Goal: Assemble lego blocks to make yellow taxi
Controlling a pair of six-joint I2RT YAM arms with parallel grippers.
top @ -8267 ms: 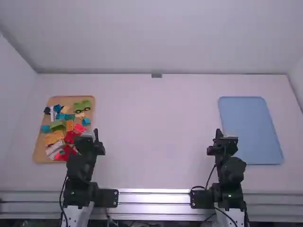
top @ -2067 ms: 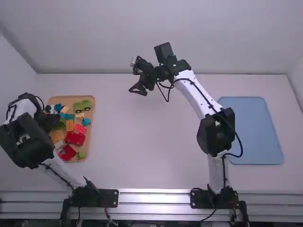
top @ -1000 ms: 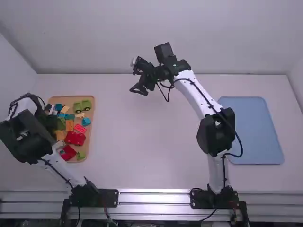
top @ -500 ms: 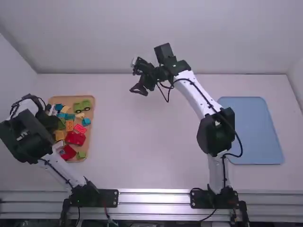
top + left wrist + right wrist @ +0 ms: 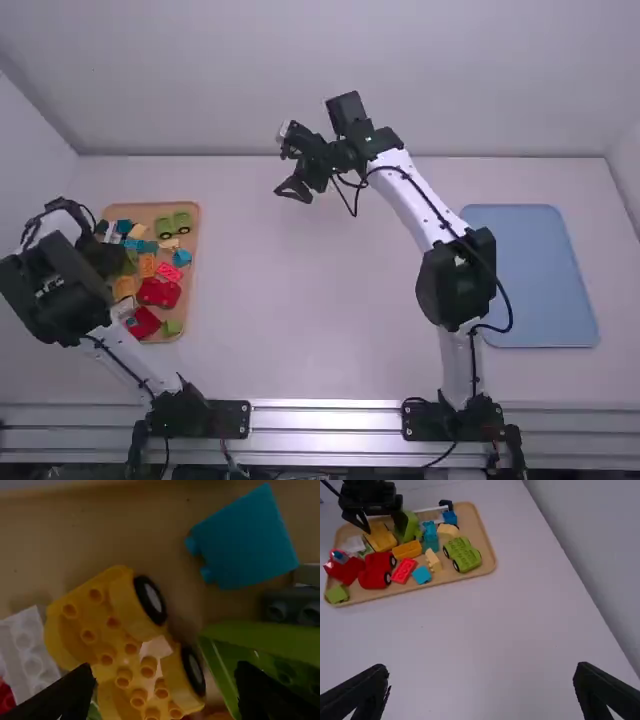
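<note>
The yellow car base (image 5: 117, 630) lies under the left tool (image 5: 165, 666) — 2 fingers apart — toward the left edge of the tray (image 5: 195, 245).

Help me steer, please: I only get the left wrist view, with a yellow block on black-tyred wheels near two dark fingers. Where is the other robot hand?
Observer: The right gripper hangs over the far middle part of the table, fingers spread.

Visitor: Is my yellow block the only one with wheels?

Observer: No, a green car-shaped piece with dark wheels sits in the far right corner of the tray.

Visitor: And what is on the other side, away from the blocks?

Observer: A flat light blue mat lies toward the table's right end.
</note>
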